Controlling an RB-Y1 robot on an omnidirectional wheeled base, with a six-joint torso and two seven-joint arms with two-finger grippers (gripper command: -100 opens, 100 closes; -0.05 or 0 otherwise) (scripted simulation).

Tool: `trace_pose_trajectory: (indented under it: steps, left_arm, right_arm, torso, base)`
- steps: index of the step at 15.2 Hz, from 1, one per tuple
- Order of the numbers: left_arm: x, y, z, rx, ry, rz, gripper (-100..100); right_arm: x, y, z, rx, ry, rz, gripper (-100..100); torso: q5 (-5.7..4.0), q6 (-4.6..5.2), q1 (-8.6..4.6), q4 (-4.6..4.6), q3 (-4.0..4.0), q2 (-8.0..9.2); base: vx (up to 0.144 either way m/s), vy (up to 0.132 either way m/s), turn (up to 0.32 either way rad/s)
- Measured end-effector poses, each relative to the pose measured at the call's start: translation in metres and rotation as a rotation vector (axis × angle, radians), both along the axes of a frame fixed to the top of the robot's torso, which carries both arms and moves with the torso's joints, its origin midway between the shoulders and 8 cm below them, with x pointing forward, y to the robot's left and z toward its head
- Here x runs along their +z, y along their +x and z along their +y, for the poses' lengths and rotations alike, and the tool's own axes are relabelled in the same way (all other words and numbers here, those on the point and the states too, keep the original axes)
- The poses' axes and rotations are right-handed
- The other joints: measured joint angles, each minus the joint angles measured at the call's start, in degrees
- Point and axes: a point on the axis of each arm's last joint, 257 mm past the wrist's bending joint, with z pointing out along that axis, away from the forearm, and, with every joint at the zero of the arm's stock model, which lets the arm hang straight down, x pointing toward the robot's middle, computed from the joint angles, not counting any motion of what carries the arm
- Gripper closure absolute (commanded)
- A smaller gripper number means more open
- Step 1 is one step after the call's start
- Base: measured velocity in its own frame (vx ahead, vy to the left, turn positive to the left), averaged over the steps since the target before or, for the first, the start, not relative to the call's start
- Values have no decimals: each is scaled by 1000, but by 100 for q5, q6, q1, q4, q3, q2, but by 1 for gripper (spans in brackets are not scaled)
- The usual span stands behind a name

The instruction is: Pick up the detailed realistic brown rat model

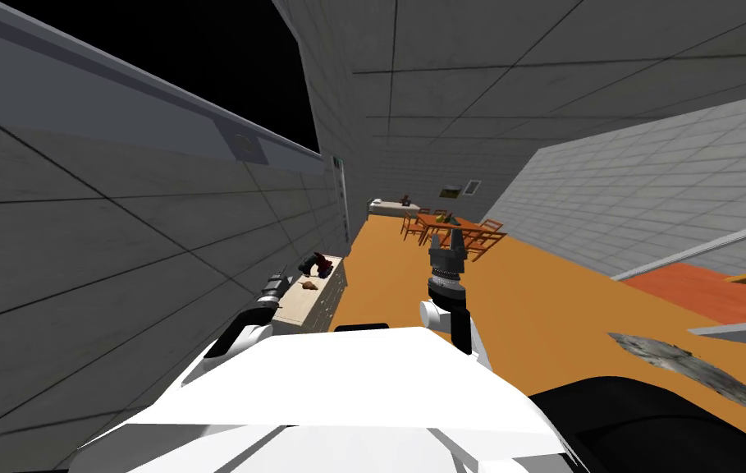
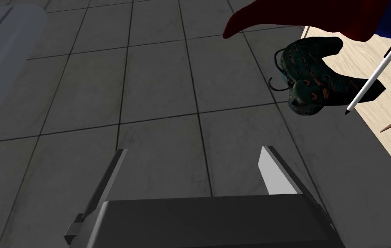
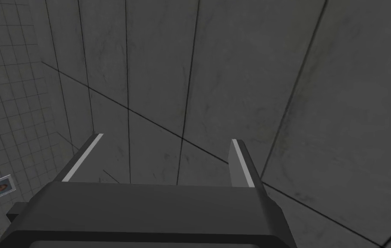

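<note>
- Brown and small, the rat point(image 1: 310, 285) lies on the light wood top point(image 1: 293, 312) of a low drawer chest point(image 1: 331, 297). We see it a bit left of the middle in the head view, close to the grey wall point(image 1: 116, 246).
- In the left wrist view, just the rat's side and its pointy tail peek in. They are right by a white stick point(image 2: 378, 73) and a dark green spotted toy point(image 2: 315, 82). A red cloth point(image 2: 293, 17) lies past them.
- Our left gripper point(image 1: 274, 286) hangs near the chest's closest end. Its fingers point(image 2: 272, 170) are spread wide with nothing between them. They point at the wall tiles, and the rat is off to one side, not between them.
- Our right gripper point(image 1: 448, 240) is held up in the middle of the head view. Its fingers are spread wide too, and it holds nothing.
- We think the rat is light and hard, like a toy.
- We think its round back could slip out of thin fingers.
- We would pinch it across the fat middle of its body, one finger on each side.
- We would not grab the thin tail, because it may bend or slide away.
- The stick and the green toy are close, so we must be careful not to bump them.
</note>
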Motion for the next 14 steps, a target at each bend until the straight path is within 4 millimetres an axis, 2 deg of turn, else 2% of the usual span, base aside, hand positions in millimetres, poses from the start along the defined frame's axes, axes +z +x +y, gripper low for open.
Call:
trace_pose_trajectory:
  steps: [2, 11, 14]
  left_arm:
    - [-21, -3, 10, 15, -9, 57, -100]
    - [-88, -17, 37, 61, -52, 267, -100]
    - [-118, -29, 47, 78, -74, 359, -100]
  right_arm:
    - [0, 0, 0, 0, 0, 0, 0]
    - [0, 0, 0, 0, 0, 0, 0]
    - [0, 0, 0, 0, 0, 0, 0]
  torso:
    - [0, 2, 1, -1, -2, -3]
    - [0, 0, 0, -4, -11, -19]
    - [2, -2, 9, -5, -13, -22]
  base:
    - [-45, 36, -325]
    - [-20, 31, -187]
    - [-4, 53, -261]
